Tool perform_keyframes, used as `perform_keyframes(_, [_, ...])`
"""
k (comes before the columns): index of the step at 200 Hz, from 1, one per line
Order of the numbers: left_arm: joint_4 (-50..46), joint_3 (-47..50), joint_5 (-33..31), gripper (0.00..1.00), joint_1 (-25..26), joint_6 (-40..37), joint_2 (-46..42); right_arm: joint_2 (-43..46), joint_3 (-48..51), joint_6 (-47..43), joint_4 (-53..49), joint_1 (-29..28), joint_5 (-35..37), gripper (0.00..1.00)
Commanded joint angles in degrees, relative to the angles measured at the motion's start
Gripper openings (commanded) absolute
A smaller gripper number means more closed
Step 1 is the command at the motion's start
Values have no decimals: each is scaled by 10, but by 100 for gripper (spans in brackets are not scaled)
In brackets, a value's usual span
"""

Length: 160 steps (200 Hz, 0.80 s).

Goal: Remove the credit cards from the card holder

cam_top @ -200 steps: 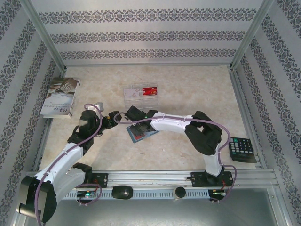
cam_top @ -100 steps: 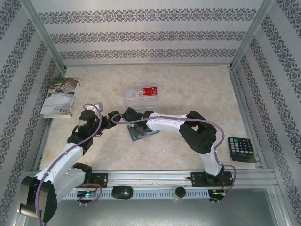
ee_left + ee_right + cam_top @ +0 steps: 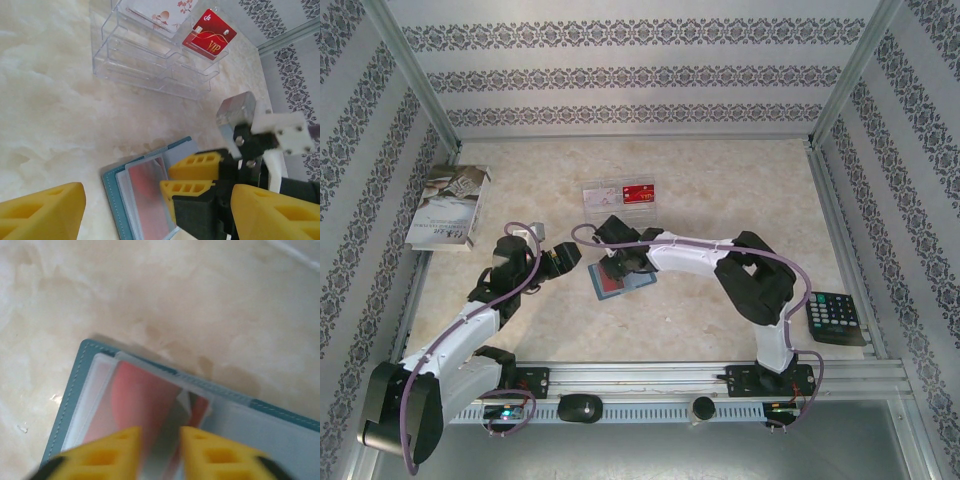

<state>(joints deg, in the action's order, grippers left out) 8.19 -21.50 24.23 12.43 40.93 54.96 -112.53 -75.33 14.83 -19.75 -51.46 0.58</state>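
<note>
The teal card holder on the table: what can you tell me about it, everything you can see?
The card holder is a small flat wallet with a teal-blue, leather-like cover stitched along its edge. It lies open on the marbled table, on the near side of the clear tray. Inside are stacked clear plastic sleeves with a red card showing through. The right hand hovers over the sleeves, yellow fingers slightly apart; whether they touch it is unclear.

Card holder (image 3: 618, 280): teal-blue. Credit card (image 3: 209, 35) in clear tray (image 3: 145, 75): red, white print. Desk (image 3: 720, 190): cream marble veining. Walls (image 3: 640, 75): white, black floral bands. Left pincer (image 3: 157, 200): yellow fingers (image 3: 45, 210). Calculator (image 3: 835, 318): black.
</note>
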Motion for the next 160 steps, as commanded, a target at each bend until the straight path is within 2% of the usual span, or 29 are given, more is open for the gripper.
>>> perform_keyframes(1, [24, 1, 7, 77, 7, 1, -4, 2, -26, 9, -30, -4, 21, 46])
perform_keyframes(49, [26, 4, 6, 77, 8, 2, -4, -33, -49, -16, -56, -20, 40, 47])
perform_keyframes(109, [20, 2, 4, 77, 7, -1, -10, -75, -57, -17, -81, -26, 79, 44])
perform_keyframes(160, [15, 1, 4, 77, 7, -2, -17, -98, -45, -11, -76, -29, 64, 21])
